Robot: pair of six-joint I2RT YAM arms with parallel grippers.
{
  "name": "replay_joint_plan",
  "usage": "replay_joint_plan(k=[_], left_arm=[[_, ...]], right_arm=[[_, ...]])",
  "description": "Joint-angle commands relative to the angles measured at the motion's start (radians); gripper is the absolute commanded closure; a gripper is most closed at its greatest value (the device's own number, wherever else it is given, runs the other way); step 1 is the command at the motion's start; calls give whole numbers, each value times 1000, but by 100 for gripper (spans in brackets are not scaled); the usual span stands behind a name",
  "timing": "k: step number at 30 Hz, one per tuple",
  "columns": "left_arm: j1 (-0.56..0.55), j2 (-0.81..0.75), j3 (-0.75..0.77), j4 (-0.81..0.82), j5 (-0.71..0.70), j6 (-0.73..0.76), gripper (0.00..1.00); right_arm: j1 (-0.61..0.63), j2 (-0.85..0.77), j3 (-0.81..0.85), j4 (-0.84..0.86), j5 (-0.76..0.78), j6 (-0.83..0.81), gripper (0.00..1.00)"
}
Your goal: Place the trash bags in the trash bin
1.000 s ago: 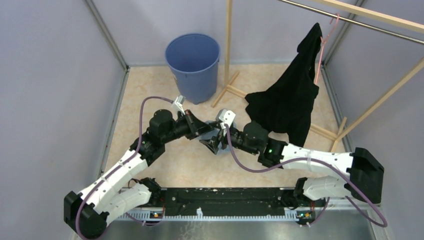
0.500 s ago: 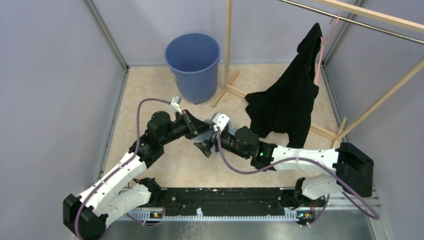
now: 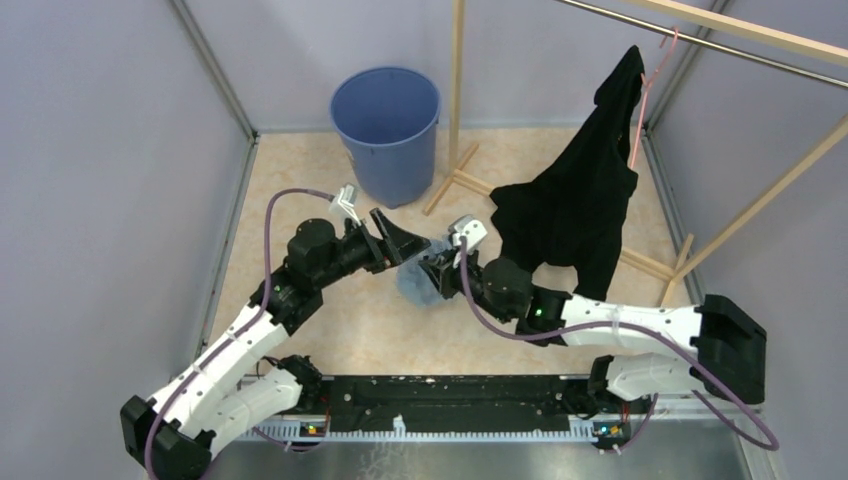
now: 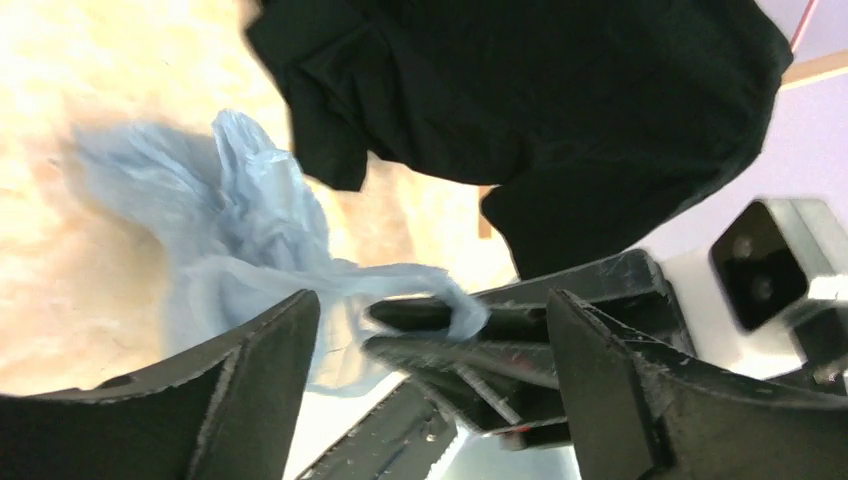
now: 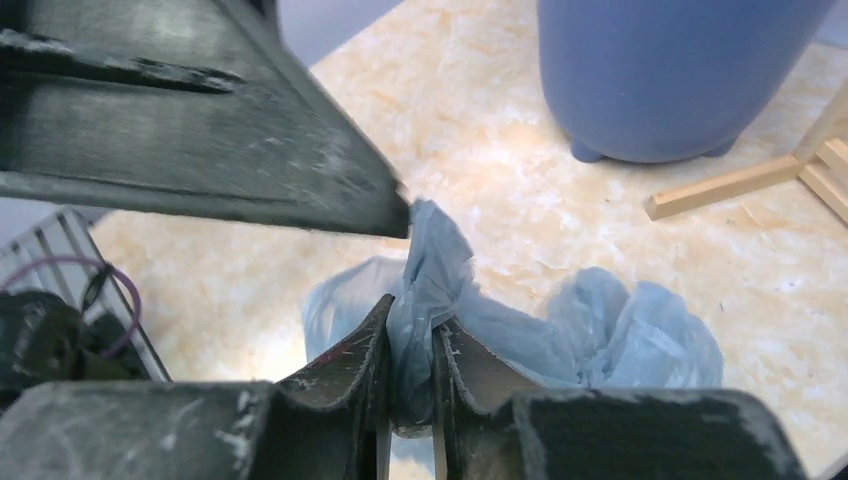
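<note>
right claw (image 5: pixel 410 345) is pinched shut on a thin twist of the trash bag (image 5: pixel 620 335), the rest bunched just past its tips. left claw (image 3: pixel 400 240) gapes wide right beside it, holding nothing. that slippery pinch could slide out before reaching the trash bin (image 3: pixel 388 165), well beyond.

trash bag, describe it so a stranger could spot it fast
Find the round blue bin at the back of the floor. Just in front of it, the right hand pinches a crumpled, see-through pale-blue plastic bag; the garment beside it is black.
</note>
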Motion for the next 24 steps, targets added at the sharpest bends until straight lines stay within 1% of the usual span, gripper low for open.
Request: replay_joint_plan(k=[1,5,8,10,12,17,19,21,23,24], left_arm=[[5,-67,83,-124,-117,153,3],[5,-124,66,-223,-176,218,2],[6,-153,25,-231,-150,219,2],[5,-164,-12,-212,-111,207,2],[6,-164,-43,-180,-74,189,1],[6,-132,-134,-35,23,109,2],[6,-101,-173,60,78,68,6],[6,-59,-201,151,126,32,8],[6,-15,-215,238,183,17,2],[6,5,-217,280,210,15,2]], right_arm=[[-63,-95,13,-62,67,206,87],[-178,-99,84,-241,0,350,98],[-238,-76,159,-351,-13,445,96],[-256,-61,212,-422,4,486,100],[-261,-56,250,-477,15,500,100],[-261,-104,229,-442,-3,514,100],[-261,-122,216,-413,-4,523,100],[-261,-131,216,-407,-13,519,100],[-262,-132,223,-408,-28,509,100],[-261,-131,225,-410,-32,505,100]])
